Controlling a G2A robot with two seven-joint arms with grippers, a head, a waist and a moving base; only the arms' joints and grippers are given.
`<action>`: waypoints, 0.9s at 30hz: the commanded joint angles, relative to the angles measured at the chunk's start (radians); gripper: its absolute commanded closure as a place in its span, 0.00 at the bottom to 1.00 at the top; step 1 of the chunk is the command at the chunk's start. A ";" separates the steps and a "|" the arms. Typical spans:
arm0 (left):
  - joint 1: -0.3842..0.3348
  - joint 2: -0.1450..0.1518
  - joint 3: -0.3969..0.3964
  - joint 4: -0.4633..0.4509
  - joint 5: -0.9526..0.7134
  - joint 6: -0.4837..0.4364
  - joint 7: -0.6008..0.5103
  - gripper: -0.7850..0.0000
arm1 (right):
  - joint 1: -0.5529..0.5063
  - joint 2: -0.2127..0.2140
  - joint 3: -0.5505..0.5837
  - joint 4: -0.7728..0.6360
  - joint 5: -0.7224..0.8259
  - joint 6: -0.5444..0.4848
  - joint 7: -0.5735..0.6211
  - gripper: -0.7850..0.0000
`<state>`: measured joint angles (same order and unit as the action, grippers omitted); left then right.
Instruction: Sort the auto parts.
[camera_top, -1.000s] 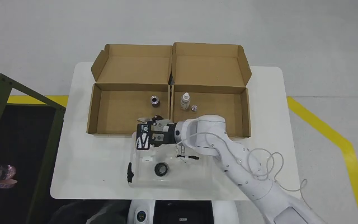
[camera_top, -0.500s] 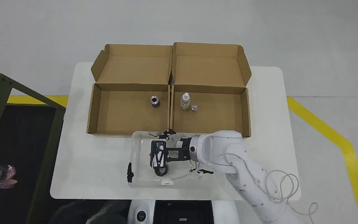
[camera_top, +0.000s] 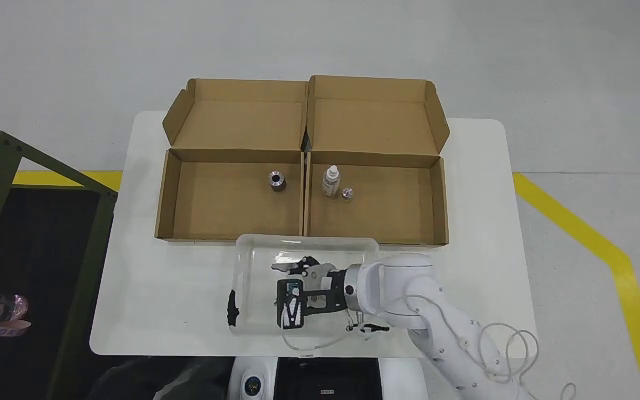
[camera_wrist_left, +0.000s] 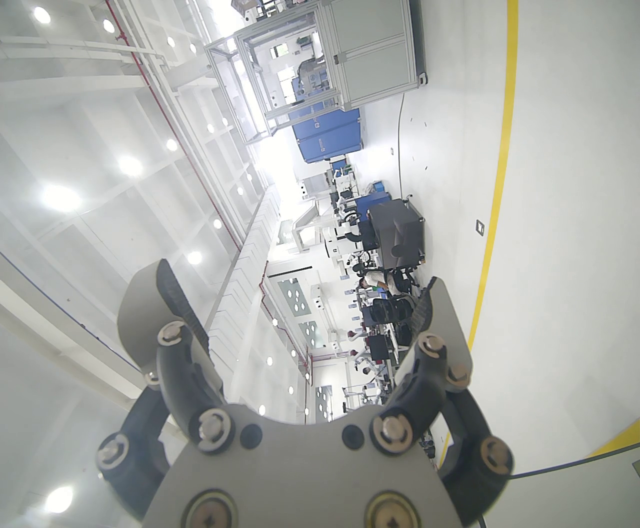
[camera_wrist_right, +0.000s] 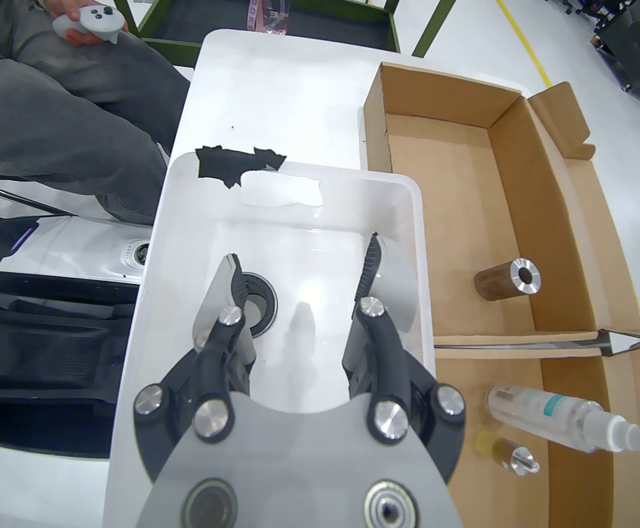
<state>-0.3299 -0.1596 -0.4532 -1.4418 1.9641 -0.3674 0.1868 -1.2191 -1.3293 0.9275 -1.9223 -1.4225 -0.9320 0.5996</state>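
Right tool (camera_wrist_right: 302, 260) open, empty, above clear tray (camera_wrist_right: 416, 200) at near edge of worktop (camera_top: 170, 300). Black ring (camera_wrist_right: 262, 306) flat on tray floor, just off tool's centre: likely light, stiff, slick; pinch across rim. Left tool (camera_wrist_left: 297, 280) open.

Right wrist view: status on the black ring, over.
Right gripper open over the clear bin. Black ring by one finger, not gripped. Left gripper open, aimed off the table. No obstruction seen.

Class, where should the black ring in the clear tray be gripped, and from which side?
Take the ring across its outer rim, likely from above: it lies flat, hole up, and the tray walls block a side approach.
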 joint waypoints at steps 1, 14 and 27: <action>0.000 0.000 0.000 0.000 0.000 0.000 0.000 0.00 | -0.003 0.002 -0.005 0.003 -0.004 -0.002 -0.004 0.43; 0.000 0.000 0.000 0.000 0.000 0.000 0.000 0.00 | -0.006 0.017 -0.036 0.057 -0.018 -0.002 -0.043 0.44; 0.000 0.000 0.000 0.000 0.000 0.000 0.000 0.00 | 0.005 0.028 -0.056 0.116 -0.008 0.010 -0.059 0.42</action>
<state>-0.3299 -0.1596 -0.4532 -1.4418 1.9641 -0.3674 0.1868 -1.2155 -1.3013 0.8735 -1.8104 -1.4305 -0.9234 0.5415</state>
